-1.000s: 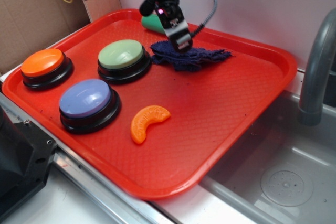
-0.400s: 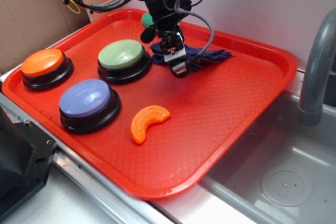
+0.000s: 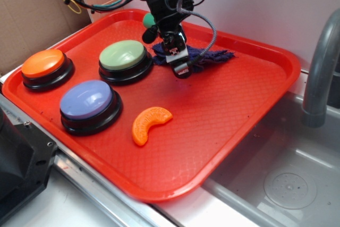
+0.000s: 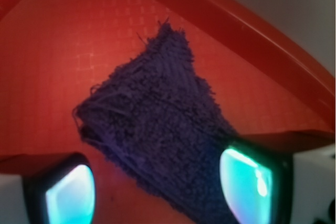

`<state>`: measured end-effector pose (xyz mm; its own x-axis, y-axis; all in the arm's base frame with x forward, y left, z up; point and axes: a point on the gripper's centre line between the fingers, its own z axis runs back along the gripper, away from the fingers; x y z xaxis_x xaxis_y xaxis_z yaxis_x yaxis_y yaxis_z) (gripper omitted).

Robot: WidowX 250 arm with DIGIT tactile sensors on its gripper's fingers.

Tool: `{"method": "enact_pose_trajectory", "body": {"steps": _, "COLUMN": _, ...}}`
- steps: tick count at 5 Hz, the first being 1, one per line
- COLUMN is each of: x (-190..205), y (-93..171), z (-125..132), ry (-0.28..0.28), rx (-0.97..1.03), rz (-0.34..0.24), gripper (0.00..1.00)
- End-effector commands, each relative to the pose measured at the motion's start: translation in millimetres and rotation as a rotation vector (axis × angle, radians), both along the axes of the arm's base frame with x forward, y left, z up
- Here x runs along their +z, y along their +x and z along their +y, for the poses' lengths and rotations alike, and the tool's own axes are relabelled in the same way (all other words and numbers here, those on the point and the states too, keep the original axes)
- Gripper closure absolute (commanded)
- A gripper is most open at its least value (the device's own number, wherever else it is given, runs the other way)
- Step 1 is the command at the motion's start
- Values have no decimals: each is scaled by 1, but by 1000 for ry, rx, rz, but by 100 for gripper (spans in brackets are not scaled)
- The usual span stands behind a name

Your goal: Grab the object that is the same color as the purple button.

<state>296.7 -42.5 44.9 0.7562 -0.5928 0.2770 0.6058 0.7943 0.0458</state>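
Target's the dark purple terry rag (image 3: 204, 58) — much darker than the purple button (image 3: 86, 100). It lies crumpled on the red tray (image 3: 249, 110), just right of the green button (image 3: 123, 55). I judge it light, soft and floppy, no slip risk; pinch a raised fold near the middle, not a thin corner. My claw (image 3: 180, 66) is down at its near edge. Wrist view shows the fingers (image 4: 252, 179) spread, rag between them, nothing pinched yet — the exterior view hides that gap.
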Motion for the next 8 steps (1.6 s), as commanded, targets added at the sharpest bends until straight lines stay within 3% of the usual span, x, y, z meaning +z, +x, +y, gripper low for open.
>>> {"method": "enact_pose_trajectory", "body": {"steps": 1, "x": -16, "y": 16, "z": -17, "ry": 40, "rx": -17, "rz": -2, "gripper": 100}}
{"method": "enact_pose_trajectory", "body": {"steps": 2, "x": -10, "y": 14, "z": -16, "ry": 33, "rx": 10, "rz": 0, "gripper": 100}}
{"method": "enact_pose_trajectory", "body": {"steps": 4, "x": 50, "y": -19, "z": -6, "ry": -28, "rx": 251, "rz": 137, "gripper": 100}}
{"method": "enact_pose_trajectory", "body": {"steps": 5, "x": 82, "y": -44, "z": -12, "ry": -153, "rx": 351, "rz": 196, "gripper": 100}}
{"method": "enact_pose_trajectory", "body": {"steps": 6, "x": 110, "y": -71, "z": -27, "ry": -136, "rx": 327, "rz": 117, "gripper": 100}}
{"method": "enact_pose_trajectory", "body": {"steps": 8, "x": 115, "y": -100, "z": -33, "ry": -103, "rx": 317, "rz": 98, "gripper": 100}}
